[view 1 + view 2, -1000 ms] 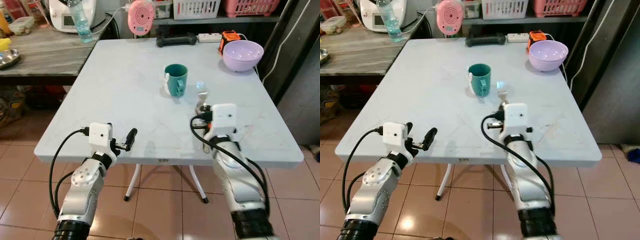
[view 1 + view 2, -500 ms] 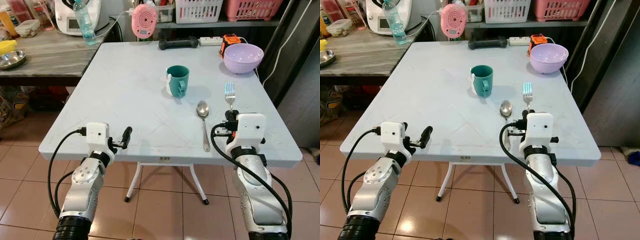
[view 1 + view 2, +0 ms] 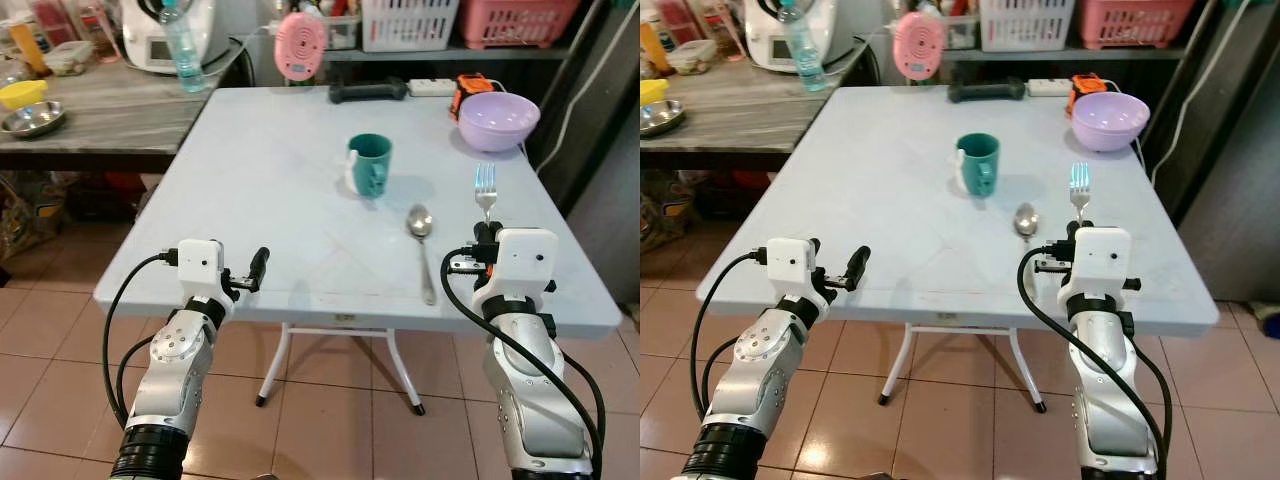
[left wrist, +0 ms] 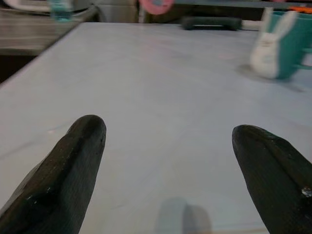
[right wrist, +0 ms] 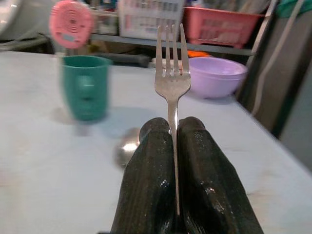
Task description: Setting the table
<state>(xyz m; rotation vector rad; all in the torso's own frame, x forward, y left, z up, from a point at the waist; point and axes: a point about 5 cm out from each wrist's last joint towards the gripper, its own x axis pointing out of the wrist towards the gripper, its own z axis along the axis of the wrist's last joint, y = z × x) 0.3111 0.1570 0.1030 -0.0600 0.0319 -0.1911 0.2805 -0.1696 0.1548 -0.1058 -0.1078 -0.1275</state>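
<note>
Now the right gripper [image 5: 174, 146] pinches the fork [image 3: 485, 188] near the table's [image 3: 250, 170] right edge — lower it flat beside the spoon [image 3: 421, 240], parallel; the left gripper [image 4: 168, 146], spread, waits.

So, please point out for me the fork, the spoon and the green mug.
fork [image 5: 171, 80]: right wrist view, on the base of the tines.
spoon [image 3: 419, 220]: left eye view, on its bowl.
green mug [image 3: 979, 160]: right eye view, on its side wall.
</note>
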